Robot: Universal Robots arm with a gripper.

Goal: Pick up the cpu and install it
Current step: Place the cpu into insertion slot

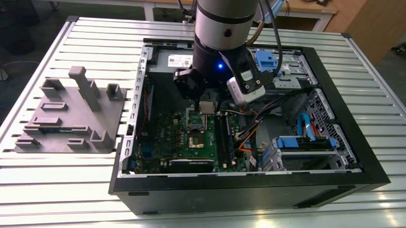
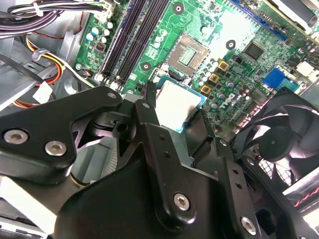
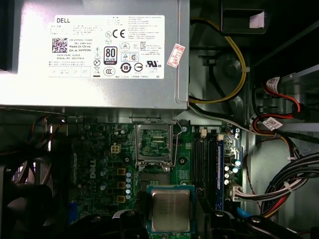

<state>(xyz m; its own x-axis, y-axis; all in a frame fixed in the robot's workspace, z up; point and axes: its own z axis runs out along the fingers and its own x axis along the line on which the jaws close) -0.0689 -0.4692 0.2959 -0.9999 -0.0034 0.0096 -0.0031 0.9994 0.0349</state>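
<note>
Your gripper (image 2: 175,113) is clamped on the cpu (image 3: 171,210) by opposite edges; cpu hangs just beside the open socket (image 3: 154,144).

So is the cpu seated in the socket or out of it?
Out: the cpu is clamped in the gripper above the board, and the socket lies bare.

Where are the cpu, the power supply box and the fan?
cpu (image 3: 171,210): first wrist view, middle of its metal top.
power supply box (image 3: 99,94): first wrist view, bare metal below its label.
fan (image 2: 277,145): second wrist view, its hub.
</note>
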